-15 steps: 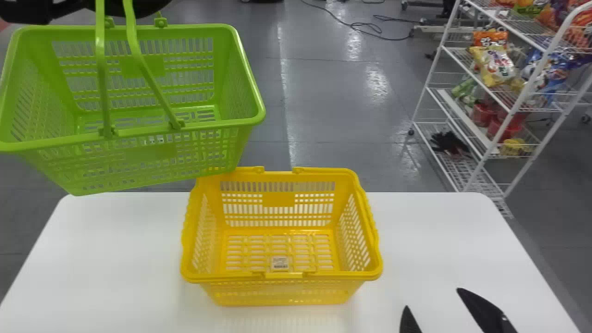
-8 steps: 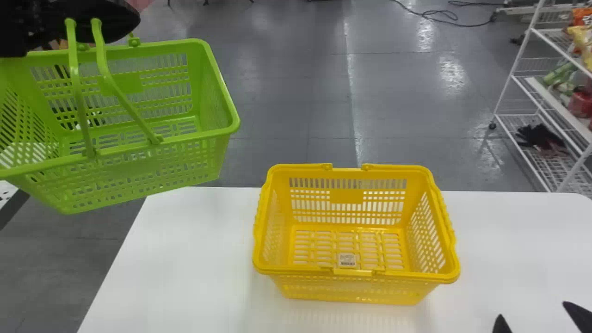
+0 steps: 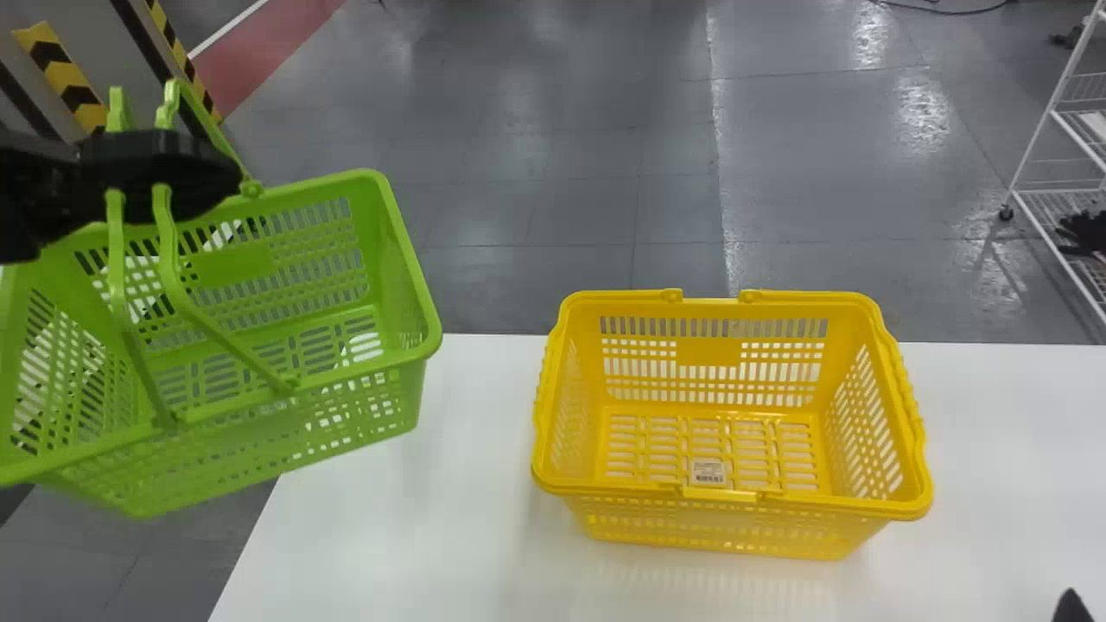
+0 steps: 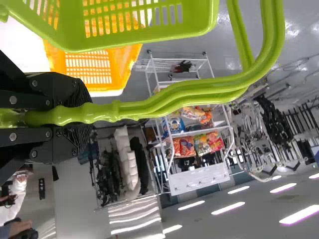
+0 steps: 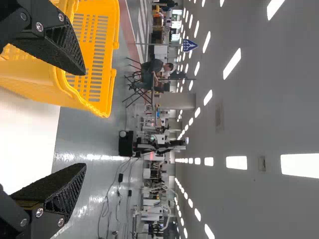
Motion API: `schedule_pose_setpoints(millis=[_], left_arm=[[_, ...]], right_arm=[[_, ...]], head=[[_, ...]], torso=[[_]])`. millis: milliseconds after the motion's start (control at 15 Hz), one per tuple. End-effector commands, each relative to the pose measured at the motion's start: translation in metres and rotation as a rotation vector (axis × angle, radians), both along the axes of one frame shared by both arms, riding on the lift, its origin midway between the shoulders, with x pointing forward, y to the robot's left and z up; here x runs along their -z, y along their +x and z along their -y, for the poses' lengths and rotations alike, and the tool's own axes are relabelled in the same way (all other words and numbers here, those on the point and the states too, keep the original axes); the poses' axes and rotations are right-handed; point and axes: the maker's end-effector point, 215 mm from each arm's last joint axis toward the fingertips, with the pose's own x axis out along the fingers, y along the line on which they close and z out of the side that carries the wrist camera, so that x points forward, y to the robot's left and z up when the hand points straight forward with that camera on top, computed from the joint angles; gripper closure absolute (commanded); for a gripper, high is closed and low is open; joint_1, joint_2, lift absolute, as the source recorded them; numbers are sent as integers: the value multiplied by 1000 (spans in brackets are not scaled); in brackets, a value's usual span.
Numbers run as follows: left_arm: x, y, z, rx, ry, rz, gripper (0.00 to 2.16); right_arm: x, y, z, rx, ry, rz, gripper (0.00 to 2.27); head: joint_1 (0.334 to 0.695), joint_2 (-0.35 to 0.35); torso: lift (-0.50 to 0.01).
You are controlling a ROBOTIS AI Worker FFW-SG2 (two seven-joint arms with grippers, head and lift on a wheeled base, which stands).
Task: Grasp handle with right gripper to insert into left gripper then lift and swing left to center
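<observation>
Head view, green handles [image 3: 116, 233] gripped between fingers of left gripper [image 3: 203, 173], basket [image 3: 229, 263] hanging below them, right gripper [image 3: 1072, 608] with fingers apart.

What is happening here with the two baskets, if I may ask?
The robot's left claw has the green shopping basket by its handles, held up to the left of the yellow shopping basket, which stands on the white table. The right claw is open, with nothing between its fingers.

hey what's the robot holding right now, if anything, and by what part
The left gripper holds the green basket by its handles, clamped between the fingers. The right gripper is open and holds nothing.
</observation>
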Motion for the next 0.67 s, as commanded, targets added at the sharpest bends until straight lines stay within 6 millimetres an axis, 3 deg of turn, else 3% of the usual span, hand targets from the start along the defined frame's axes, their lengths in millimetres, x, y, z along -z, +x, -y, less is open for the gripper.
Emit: schedule_pose_setpoints(millis=[0, 133, 267, 600], left_arm=[[21, -33, -5, -5, 18, -20, 1970], [27, -54, 4, 16, 9, -22, 1970], [44, -91, 6, 13, 16, -42, 1970], [73, -152, 65, 97, -34, -47, 1970]], right_arm=[[2, 1, 6, 11, -3, -2, 174], [4, 2, 11, 19, 1, -4, 174], [6, 2, 17, 25, 3, 3, 174], [9, 5, 25, 37, -3, 2, 174]], head=[[695, 233], [695, 240], [695, 237], [695, 194]], torso=[[-93], [-93], [-93], [-93]])
